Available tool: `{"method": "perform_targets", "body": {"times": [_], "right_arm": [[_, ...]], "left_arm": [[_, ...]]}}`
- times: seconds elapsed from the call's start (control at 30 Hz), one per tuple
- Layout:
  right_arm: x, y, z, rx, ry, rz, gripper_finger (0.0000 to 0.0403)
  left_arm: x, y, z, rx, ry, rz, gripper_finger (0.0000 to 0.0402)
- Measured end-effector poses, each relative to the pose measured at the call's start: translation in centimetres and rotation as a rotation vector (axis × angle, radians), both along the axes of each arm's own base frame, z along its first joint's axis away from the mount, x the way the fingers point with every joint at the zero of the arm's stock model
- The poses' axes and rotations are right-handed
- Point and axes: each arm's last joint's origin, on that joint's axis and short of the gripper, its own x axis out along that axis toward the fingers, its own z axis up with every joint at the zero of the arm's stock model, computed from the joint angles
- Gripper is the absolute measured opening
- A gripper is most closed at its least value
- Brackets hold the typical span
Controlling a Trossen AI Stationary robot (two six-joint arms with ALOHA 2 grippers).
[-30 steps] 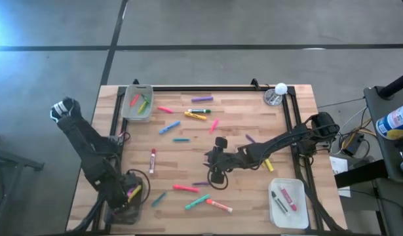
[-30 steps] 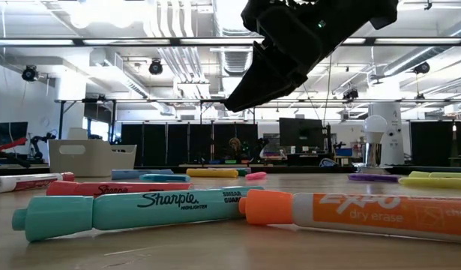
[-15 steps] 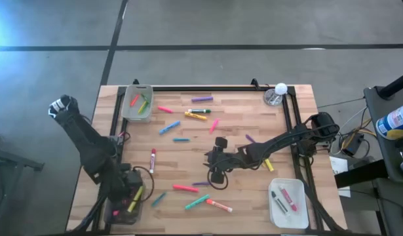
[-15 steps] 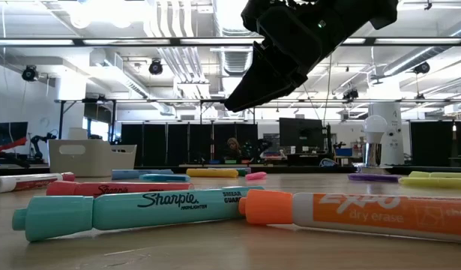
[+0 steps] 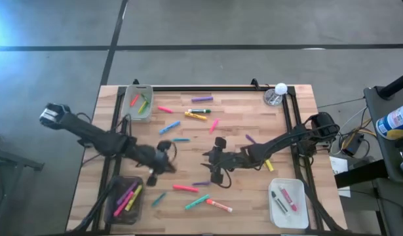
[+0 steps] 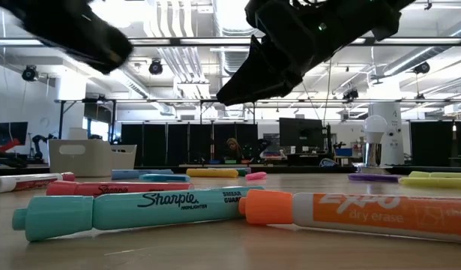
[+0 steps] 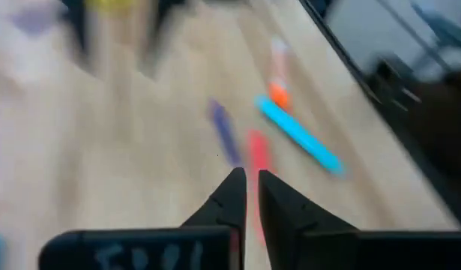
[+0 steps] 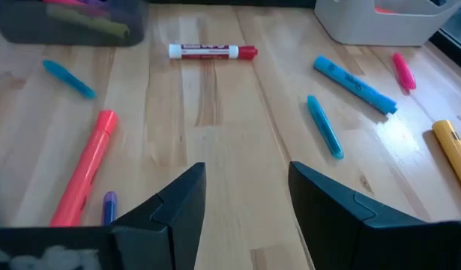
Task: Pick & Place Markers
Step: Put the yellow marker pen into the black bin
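Observation:
Markers in pink, yellow, green, blue and purple lie scattered flat on the wooden table. A red one, a green one and an orange-capped one lie toward the near edge. My left gripper hovers over the table left of centre. Its fingers stand almost together with nothing between them, above a purple marker and a red one. My right gripper hangs open over the middle. Bare wood shows between its fingers.
A dark bin with pink and yellow markers sits at the near left corner. A clear bin stands at the far left and a white bin at the near right, both holding markers. A white bulb stands at the far right.
My left arm has swung fast from above the dark bin at the near left corner toward the table's middle, its wrist rolling on the way. It now shows at the top left of the low view. The markers on the table have stayed where they lay.

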Motion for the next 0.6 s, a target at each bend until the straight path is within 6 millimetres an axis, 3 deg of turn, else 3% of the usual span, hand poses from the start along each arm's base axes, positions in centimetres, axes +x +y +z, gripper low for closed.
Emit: {"method": "perform_targets", "body": {"times": [0.17,0.33,0.5,0.6], "right_arm": [[-0.4,-0.4,-0.6,0.019,-0.031,-0.085,0.0182],[-0.6,-1.6,-0.9,0.064,-0.08,-0.293,0.0182],[-0.4,-3.6,-1.1,0.151,-0.109,-0.433,0.0187],[-0.4,-5.2,-1.4,0.178,-0.097,-0.506,0.0196]], "left_arm": [[0.5,4.0,-2.3,0.015,-0.349,0.139,0.0018],[-1.9,6.9,-4.3,-0.016,-0.631,0.274,0.0016],[-4.6,7.9,-6.4,-0.017,-0.714,0.345,0.0016],[-4.8,8.1,-6.9,-0.004,-0.676,0.374,0.0016]]}}
